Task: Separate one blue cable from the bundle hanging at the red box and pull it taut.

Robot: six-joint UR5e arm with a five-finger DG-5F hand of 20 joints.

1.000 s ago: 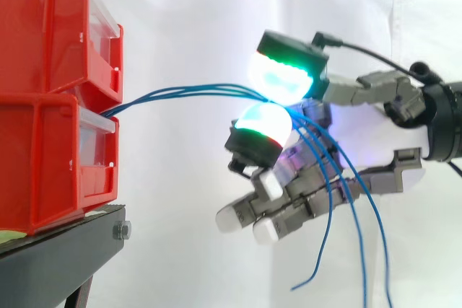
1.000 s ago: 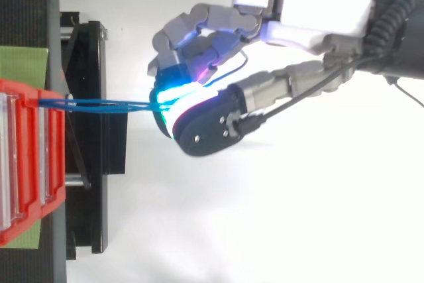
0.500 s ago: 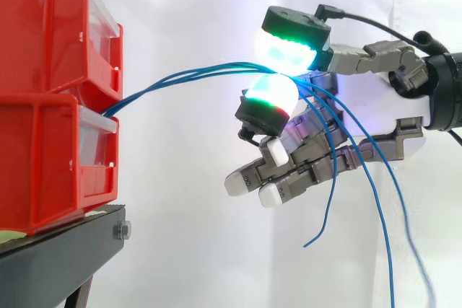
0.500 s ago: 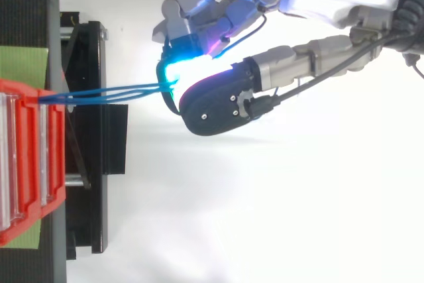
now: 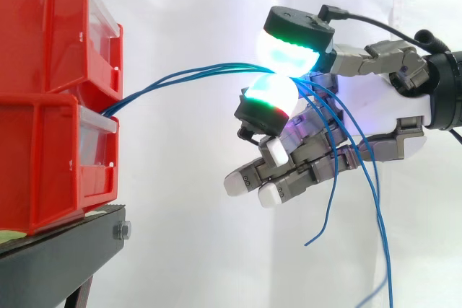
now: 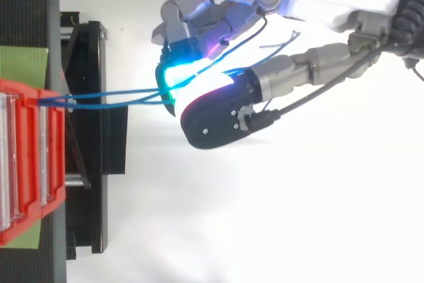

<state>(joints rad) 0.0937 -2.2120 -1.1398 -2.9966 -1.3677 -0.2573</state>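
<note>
Several blue cables (image 5: 216, 69) run from the red box (image 5: 50, 164) to the hand (image 5: 303, 174), clamped between its glowing pads (image 5: 287, 54). It's lifted a bit since a second ago, but the whole bunch came along, so no single cable's separated yet.

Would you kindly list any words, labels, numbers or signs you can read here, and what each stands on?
No text can be read here.
Red bins: no label or print seen.
Blue cables: no tags.
Green patch on the black stand: plain.
Hand: tiny dark marks on one pale fingertip, too small to read.
</note>
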